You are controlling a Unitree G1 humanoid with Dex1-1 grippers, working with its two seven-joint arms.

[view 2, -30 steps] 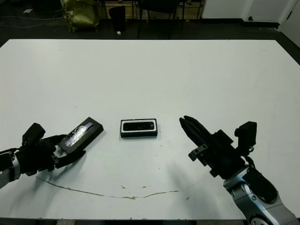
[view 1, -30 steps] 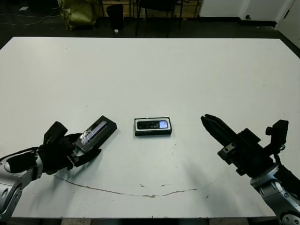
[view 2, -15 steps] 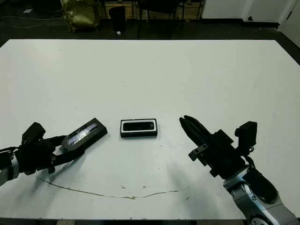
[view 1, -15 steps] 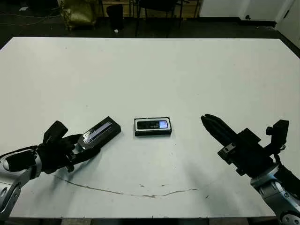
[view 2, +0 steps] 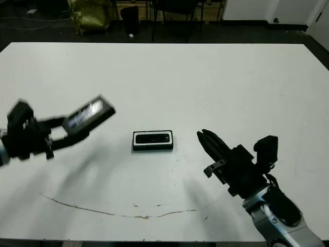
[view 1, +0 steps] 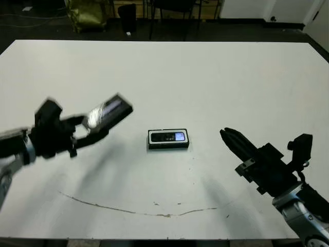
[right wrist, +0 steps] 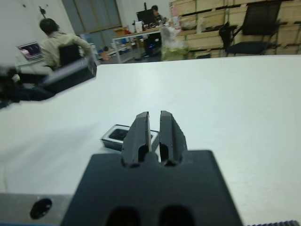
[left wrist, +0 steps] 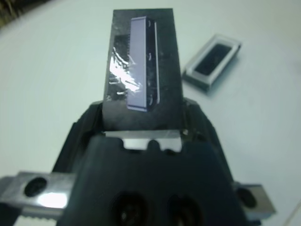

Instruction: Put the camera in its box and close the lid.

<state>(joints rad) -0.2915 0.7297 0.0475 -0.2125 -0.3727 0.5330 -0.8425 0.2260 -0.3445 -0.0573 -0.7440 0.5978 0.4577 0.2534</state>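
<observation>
The box (view 1: pixel 168 139), a shallow white-lined tray, lies at the table's middle with the camera (view 1: pixel 167 137) flat inside it, its bluish screen facing up. My left gripper (view 1: pixel 90 126) is shut on one end of the lid (view 1: pixel 109 110) and holds it tilted in the air to the left of the box. The lid's glossy grey strip (left wrist: pixel 142 70) shows in the left wrist view, with the box (left wrist: pixel 211 61) beyond it. My right gripper (view 1: pixel 226 135) is shut and holds nothing. It hovers right of the box, fingers (right wrist: pixel 138 132) pointing toward it.
A thin brown scratch (view 1: pixel 128 208) runs along the table near its front edge. Chairs and a yellow bag (view 1: pixel 85 13) stand beyond the far edge. A seated person (right wrist: pixel 56 40) shows far behind the table in the right wrist view.
My left gripper has lifted the lid off the table and raised it well above the surface. The box, the camera and the right arm have stayed put.
</observation>
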